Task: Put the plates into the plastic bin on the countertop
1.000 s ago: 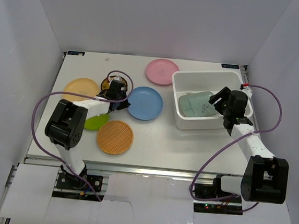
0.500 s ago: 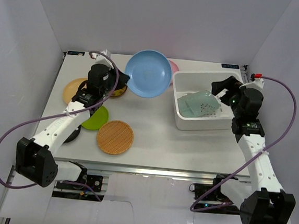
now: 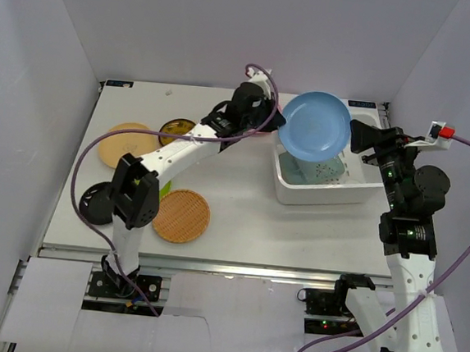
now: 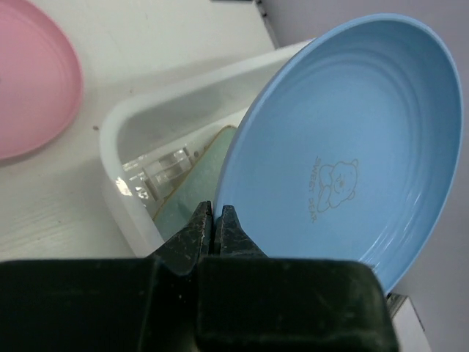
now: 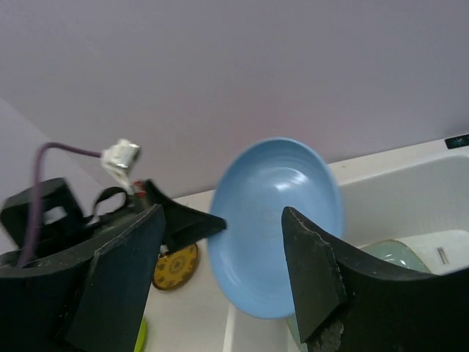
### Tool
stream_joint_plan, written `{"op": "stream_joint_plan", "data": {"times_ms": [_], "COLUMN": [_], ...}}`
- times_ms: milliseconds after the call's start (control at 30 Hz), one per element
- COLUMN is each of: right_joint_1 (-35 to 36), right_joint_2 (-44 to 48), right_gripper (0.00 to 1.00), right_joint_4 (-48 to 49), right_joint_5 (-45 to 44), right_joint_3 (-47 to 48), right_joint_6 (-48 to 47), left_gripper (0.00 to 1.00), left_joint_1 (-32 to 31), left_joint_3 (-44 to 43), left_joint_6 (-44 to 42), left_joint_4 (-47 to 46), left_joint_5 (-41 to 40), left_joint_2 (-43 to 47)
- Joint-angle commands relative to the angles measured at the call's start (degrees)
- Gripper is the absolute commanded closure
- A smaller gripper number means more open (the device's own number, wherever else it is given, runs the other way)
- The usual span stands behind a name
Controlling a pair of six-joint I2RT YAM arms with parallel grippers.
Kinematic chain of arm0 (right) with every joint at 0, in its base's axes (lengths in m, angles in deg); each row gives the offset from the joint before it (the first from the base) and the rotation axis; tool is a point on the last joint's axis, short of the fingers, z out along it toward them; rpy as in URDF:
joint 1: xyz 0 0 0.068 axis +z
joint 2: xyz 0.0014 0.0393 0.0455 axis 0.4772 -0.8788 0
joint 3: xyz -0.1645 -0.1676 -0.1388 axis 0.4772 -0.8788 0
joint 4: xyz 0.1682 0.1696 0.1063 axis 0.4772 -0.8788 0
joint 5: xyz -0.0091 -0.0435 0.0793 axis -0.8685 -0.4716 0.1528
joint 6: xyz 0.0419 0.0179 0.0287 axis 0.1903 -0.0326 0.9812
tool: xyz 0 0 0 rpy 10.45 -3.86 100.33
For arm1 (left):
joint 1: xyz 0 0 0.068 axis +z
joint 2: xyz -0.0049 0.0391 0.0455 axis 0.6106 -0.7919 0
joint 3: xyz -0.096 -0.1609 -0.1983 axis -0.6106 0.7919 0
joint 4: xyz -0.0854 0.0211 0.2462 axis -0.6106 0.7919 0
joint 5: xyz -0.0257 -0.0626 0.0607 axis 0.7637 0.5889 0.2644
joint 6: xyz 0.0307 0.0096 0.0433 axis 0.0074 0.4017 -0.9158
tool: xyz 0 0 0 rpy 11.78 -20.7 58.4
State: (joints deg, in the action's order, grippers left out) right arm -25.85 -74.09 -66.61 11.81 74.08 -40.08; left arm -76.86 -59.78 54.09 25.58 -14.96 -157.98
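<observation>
While white walls point(image 3: 231, 27) enclose the countertop point(image 3: 239, 226), the left hand point(image 4: 215, 218) clamps the blue plate point(image 4: 352, 147); right hand point(image 5: 222, 214) gapes.

Lab test booth: blank white walls point(image 3: 231, 27), metal-railed countertop point(image 3: 239, 218)

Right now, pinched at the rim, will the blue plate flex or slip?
Probably stiff: the blue plate shows no sag, held tilted by one edge in the left hand. Glossy surface, narrow pinch: it might slip or swing.

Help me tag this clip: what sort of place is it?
Probably a robot lab test cell, not a kitchen: blank white walls box in a white table, with two cabled arms bolted at its front edge.
</observation>
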Motion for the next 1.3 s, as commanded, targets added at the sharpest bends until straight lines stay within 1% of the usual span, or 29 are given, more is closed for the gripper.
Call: {"op": "stream_joint_plan", "data": {"times_ms": [0, 67, 100, 133, 167, 200, 233, 300, 333, 433, 500, 533, 600, 633, 667, 733, 800, 933, 967, 1033, 1067, 1200, 1267], "right_joint_1": [0.4, 0.7, 0.9, 1.1, 1.2, 1.2, 1.3, 1.4, 1.4, 1.5, 1.6, 1.6, 1.7, 1.8, 2.0, 2.3, 2.7, 4.6, 5.2, 7.0, 8.6, 12.4, 13.9], "right_joint_2": [0.6, 0.4, 0.3, 0.3, 0.3, 0.4, 0.6, 0.9, 1.0, 0.7, 0.6, 0.5, 0.0, -0.2, -0.6, -1.3, -2.6, -4.5, -5.3, -6.1, -6.4, -7.2, -7.7], "right_gripper": [0.29, 0.29, 0.29, 0.29, 0.3, 0.3, 0.29, 0.3, 0.3, 0.3, 0.3, 0.3, 0.3, 0.3, 0.3, 0.3, 0.3, 0.3, 0.3, 0.3, 0.3, 0.3, 0.3], "right_joint_4": [2.4, 2.3, 2.4, 2.5, 2.4, 2.3, 2.3, 2.5, 2.7, 3.0, 3.6, 3.8, 4.0, 4.0, 4.3, 4.6, 4.2, 4.1, 3.7, 1.9, 1.7, 0.8, 0.2], "right_joint_5": [5.0, 5.9, 6.0, 6.2, 6.4, 6.3, 6.0, 5.6, 5.6, 6.0, 6.3, 6.6, 7.8, 8.1, 8.8, 9.5, 11.7, 13.3, 13.6, 13.8, 13.1, 11.4, 11.1], "right_joint_3": [0.3, 0.2, 0.0, -0.2, -0.2, 0.0, 0.0, -0.4, -0.9, -1.6, -2.4, -2.5, -2.9, -3.2, -3.3, -3.6, -3.3, -3.2, -2.6, -1.9, -1.7, -1.4, -1.1], "right_joint_6": [1.7, 2.1, 2.2, 2.2, 2.2, 2.0, 1.9, 1.8, 1.7, 1.8, 2.0, 1.9, 1.9, 1.9, 1.9, 1.7, 1.0, -0.1, -1.1, -2.4, -3.2, -5.0, -5.6], "left_gripper": [1.0, 0.94, 0.83, 0.76, 0.66, 0.41, 0.28, 0.11, 0.09, 0.06, 0.06, 0.06, 0.07, 0.09, 0.1, 0.11, 0.12, 0.12, 0.12, 0.13, 0.16, 0.19, 0.21], "left_joint_1": [-3.2, -4.1, -4.5, -4.5, -4.7, -4.7, -4.7, -4.7, -4.6, -3.4, -0.7, 0.6, 5.2, 8.8, 10.5, 14.1, 15.4, 16.2, 16.2, 16.6, 16.8, 17.9, 18.0], "left_joint_3": [-9.6, -13.3, -16.0, -16.9, -17.4, -18.3, -19.1, -20.6, -21.4, -20.4, -18.9, -15.1, -9.7, -5.4, -4.0, -2.5, -1.0, -3.9, -5.8, -7.5, -9.3, -13.9, -15.6], "left_joint_6": [-1.4, -1.8, -1.9, -1.7, -1.7, -1.7, -2.0, -3.8, -4.5, -6.3, -5.9, -5.3, -2.3, -1.1, 1.0, 2.0, 3.0, 3.0, 3.1, 4.3, 4.9, 8.5, 10.1], "left_joint_4": [3.5, 6.0, 6.5, 7.1, 7.2, 7.3, 8.2, 9.6, 10.3, 10.2, 9.6, 8.7, 6.2, 4.1, 3.7, 3.9, 3.9, 5.3, 5.7, 6.3, 6.4, 7.0, 7.1], "left_joint_5": [-0.5, -0.8, -0.4, -0.1, 0.3, 0.3, -0.1, -2.4, -4.2, -7.8, -8.8, -8.8, -8.4, -7.2, -6.8, -6.3, -5.9, -6.0, -6.4, -6.2, -5.4, -3.4, -3.4], "left_joint_2": [-3.7, -8.4, -9.6, -10.6, -12.0, -12.5, -12.8, -13.4, -13.2, -10.6, -7.7, -6.5, -3.9, -2.5, -2.5, -4.0, -5.4, -11.5, -14.3, -17.1, -20.1, -26.6, -28.5]}}
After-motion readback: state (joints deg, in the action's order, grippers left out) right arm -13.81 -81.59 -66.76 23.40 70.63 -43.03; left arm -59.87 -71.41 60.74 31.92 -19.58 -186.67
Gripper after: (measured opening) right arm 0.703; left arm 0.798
